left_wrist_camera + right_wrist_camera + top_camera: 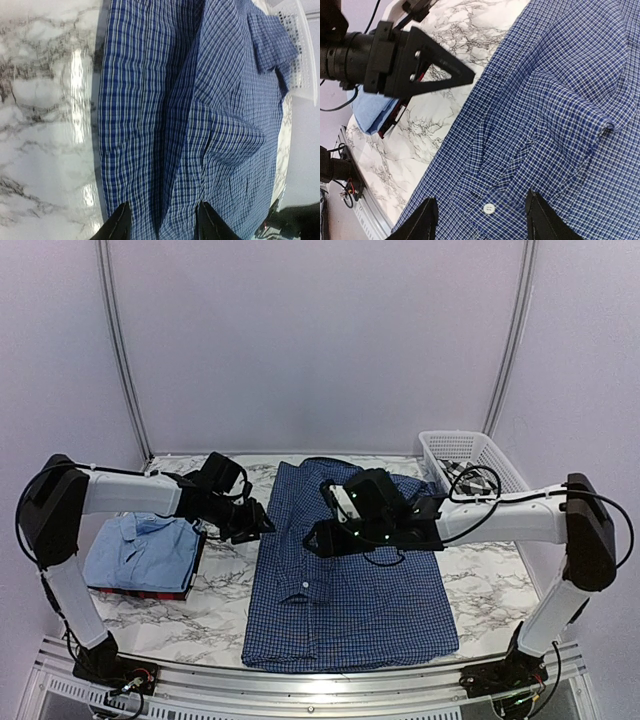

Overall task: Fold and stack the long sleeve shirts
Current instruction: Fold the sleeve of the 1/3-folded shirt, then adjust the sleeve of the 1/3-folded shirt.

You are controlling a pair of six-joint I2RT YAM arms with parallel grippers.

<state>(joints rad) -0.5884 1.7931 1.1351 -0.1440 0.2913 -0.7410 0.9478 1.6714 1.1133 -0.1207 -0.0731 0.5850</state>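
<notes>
Spread flat at the middle of the marble table [480, 585]: the navy checked shirt [350, 580], collar toward 12 o'clock, hem toward 6 o'clock, a sleeve folded in on top, its cuff with a white button [489, 208] facing up, cloth rumpled into soft ridges near the chest. At 9 o'clock from it, well apart: a folded light blue shirt [145, 550], stacked on a dark red shirt [140, 592] showing only as a thin edge underneath. At 2 o'clock, in the far right corner: a white lattice basket [470, 447], with a black-and-white checked shirt [462, 475] inside, partly hidden behind a cable [485, 480].

Left gripper [262, 523] reaching in from 9 o'clock, poised at the navy shirt's 9 o'clock edge, level with the chest. Jaws apart in the left wrist view, nothing clamped between them; checked cloth below the gap, bare marble just to one side. Contact with the cloth: cannot tell.

Right gripper [312, 538] reaching in from 3 o'clock, over the navy shirt's upper half, just beside the left gripper, tips near each other but not touching. Jaws apart in the right wrist view, holding nothing; sleeve cuff and its button below the gap. Contact with the cloth: cannot tell.
</notes>
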